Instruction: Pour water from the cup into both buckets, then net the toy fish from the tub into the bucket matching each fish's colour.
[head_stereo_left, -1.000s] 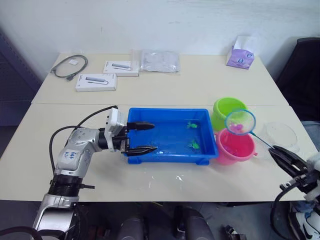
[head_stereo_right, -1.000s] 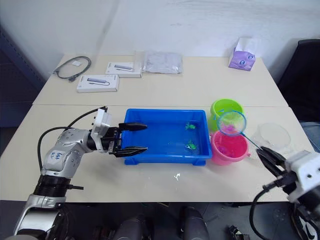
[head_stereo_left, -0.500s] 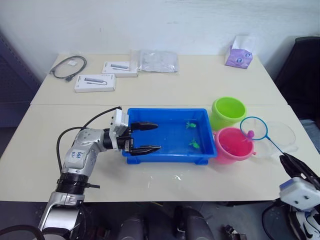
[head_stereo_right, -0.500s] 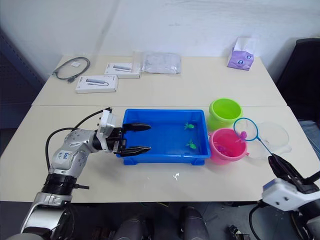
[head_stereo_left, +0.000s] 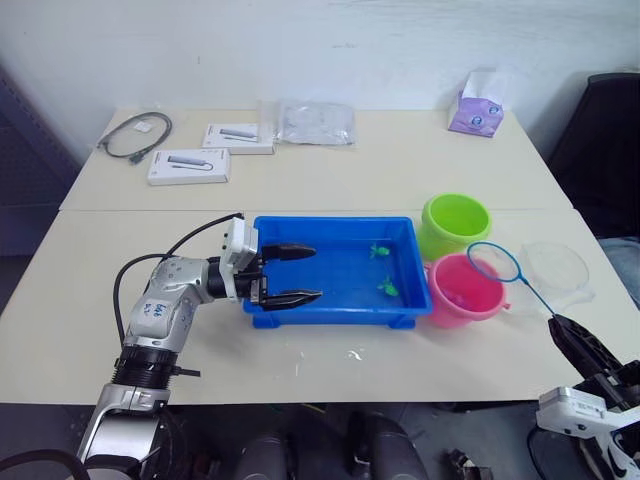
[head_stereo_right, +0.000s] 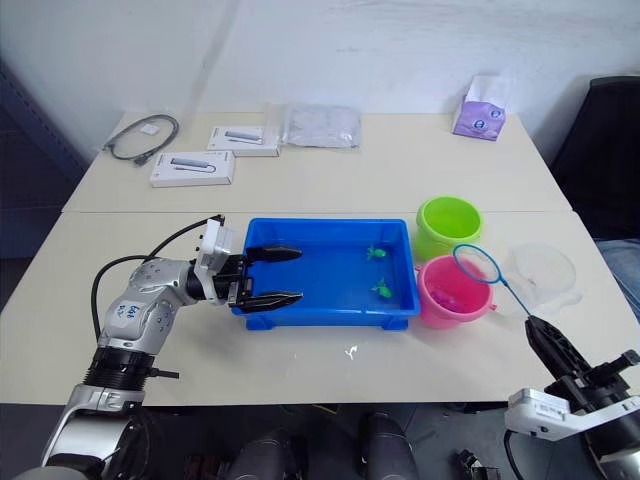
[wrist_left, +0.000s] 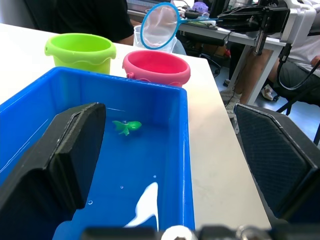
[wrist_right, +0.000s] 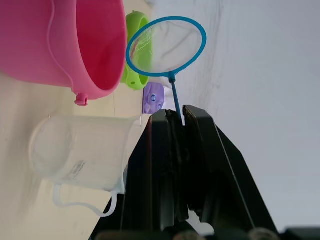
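Beige worktop (head_stereo_left: 330, 170) against a white wall. Blue tub (head_stereo_left: 335, 312) is the landmark: holds water and two green fish (head_stereo_left: 388, 289), none pink visible. Left claw (head_stereo_left: 292, 273) spread wide, fingers straddling the tub's near wall. Green bucket (head_stereo_left: 456, 225) just right of the tub's far corner, pink bucket (head_stereo_left: 462, 292) right of its near corner, pink bits inside. Clear cup (head_stereo_left: 556, 274) beyond the pink bucket. Right claw (wrist_right: 176, 165) clamped on the net (head_stereo_left: 495, 262) handle, ring over the pink bucket's far-from-tub edge.
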